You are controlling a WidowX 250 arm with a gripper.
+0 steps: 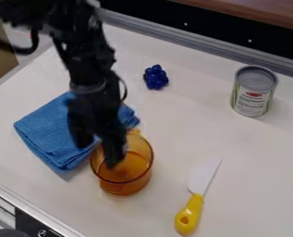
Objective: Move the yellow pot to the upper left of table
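In the camera view, the tool (99,152) is spread, one finger inside the pot (125,184), the other above the cloth (48,135) at the pot's 10 o'clock. The pot stands on the bench (247,162), toward 7 o'clock from the middle; contact is unclear. The tool hides some far rim and cloth; the arm (90,60) is blurred, cut off at 11 o'clock.
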